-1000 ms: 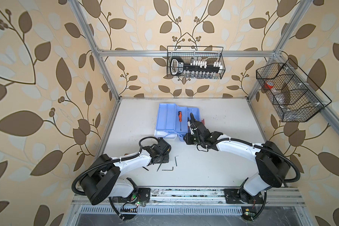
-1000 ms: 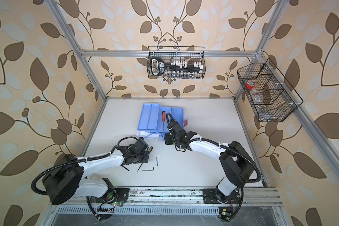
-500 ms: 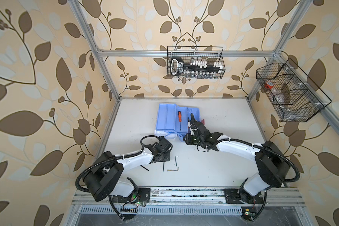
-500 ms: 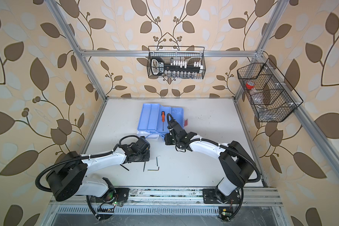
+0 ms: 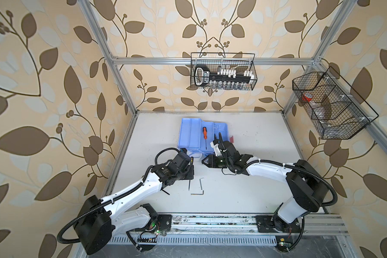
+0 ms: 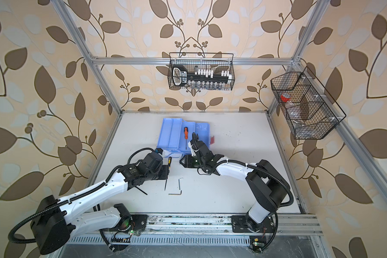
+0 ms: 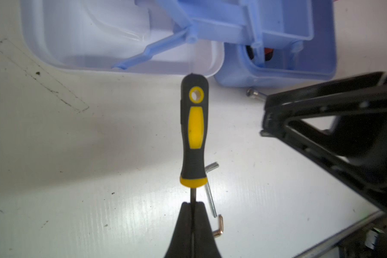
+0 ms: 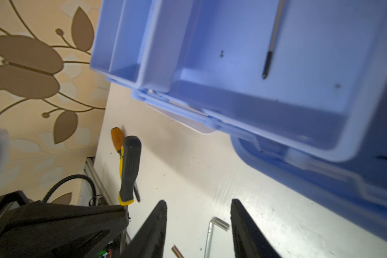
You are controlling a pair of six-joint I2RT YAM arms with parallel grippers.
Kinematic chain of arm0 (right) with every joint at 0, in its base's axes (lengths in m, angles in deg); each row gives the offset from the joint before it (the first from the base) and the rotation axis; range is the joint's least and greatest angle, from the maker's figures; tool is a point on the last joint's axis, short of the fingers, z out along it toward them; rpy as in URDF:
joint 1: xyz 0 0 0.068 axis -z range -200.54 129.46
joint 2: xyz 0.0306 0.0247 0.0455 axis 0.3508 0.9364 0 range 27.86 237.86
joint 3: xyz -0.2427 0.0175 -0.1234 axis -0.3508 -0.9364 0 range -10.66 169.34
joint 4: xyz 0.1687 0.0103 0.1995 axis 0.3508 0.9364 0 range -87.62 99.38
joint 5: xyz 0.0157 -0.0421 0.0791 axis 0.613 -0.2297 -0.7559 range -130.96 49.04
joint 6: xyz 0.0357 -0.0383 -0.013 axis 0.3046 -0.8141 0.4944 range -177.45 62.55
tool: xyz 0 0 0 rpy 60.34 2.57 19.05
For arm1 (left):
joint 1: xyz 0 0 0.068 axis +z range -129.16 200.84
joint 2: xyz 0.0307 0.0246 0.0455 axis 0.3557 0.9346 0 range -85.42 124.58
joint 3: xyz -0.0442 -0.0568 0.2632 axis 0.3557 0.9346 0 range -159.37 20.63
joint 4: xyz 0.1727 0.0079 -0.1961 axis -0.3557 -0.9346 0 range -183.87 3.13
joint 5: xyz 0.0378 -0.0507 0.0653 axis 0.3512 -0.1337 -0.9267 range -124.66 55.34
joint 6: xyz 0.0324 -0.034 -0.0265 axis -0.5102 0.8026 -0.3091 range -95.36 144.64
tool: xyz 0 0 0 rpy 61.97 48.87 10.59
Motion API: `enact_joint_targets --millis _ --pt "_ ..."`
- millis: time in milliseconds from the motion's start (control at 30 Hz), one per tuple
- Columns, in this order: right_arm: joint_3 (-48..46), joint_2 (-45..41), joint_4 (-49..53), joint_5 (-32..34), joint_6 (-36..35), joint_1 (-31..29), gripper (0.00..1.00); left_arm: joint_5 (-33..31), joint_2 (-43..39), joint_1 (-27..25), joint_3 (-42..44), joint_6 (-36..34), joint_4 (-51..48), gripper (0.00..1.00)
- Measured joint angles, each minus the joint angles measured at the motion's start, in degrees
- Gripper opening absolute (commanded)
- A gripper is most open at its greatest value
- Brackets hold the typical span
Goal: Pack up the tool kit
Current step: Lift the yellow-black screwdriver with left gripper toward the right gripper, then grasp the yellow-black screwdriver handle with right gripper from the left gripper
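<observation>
The tool kit lies open at the back, its light blue tiered base holding an orange screwdriver and its white lid beside it. My left gripper is shut on the shaft of a yellow-black screwdriver, held just in front of the kit. My right gripper stands open over the table, empty, facing the left one. A silver hex key and a brass-coloured one lie between the arms.
A pinkish-red latch sticks out on the kit's right. Another orange-handled screwdriver lies on the table under the left arm. Black mesh baskets hang on the back wall and the right wall.
My left gripper has shut on the yellow-black screwdriver's shaft and shifted a little toward the kit. The right gripper's jaws have opened wider.
</observation>
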State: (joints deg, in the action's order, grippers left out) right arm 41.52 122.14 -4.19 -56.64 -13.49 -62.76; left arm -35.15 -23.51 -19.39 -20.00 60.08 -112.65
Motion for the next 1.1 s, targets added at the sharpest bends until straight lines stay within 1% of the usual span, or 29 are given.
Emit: enact_joint_targets --millis 100,200,467,733,1000,1100 --pt "0.00 0.68 -4.07 -2.56 2.08 -0.07 0.56 1.84 -0.37 0.00 -1.88 -0.04 -0.13 0.00" --pt "0.57 1.53 -6.80 -4.22 3.69 -0.26 0.57 3.17 -0.35 0.00 -2.27 0.02 -0.24 0.00" --pt "2.47 3.74 -7.96 -6.01 5.68 -1.46 0.57 3.04 -0.35 0.17 -2.69 0.55 -3.15 0.00" --pt "2.47 3.06 -7.02 -5.49 5.46 -1.68 0.58 3.61 0.22 0.15 -3.23 0.57 -3.63 0.00" --pt "3.69 -0.31 -3.58 -2.69 2.36 -3.58 0.59 7.21 0.22 0.02 -4.31 0.48 -2.62 0.00" --pt "4.59 -0.28 -2.45 -2.27 1.60 -4.02 0.56 7.91 0.22 0.02 -4.63 0.48 -2.47 0.00"
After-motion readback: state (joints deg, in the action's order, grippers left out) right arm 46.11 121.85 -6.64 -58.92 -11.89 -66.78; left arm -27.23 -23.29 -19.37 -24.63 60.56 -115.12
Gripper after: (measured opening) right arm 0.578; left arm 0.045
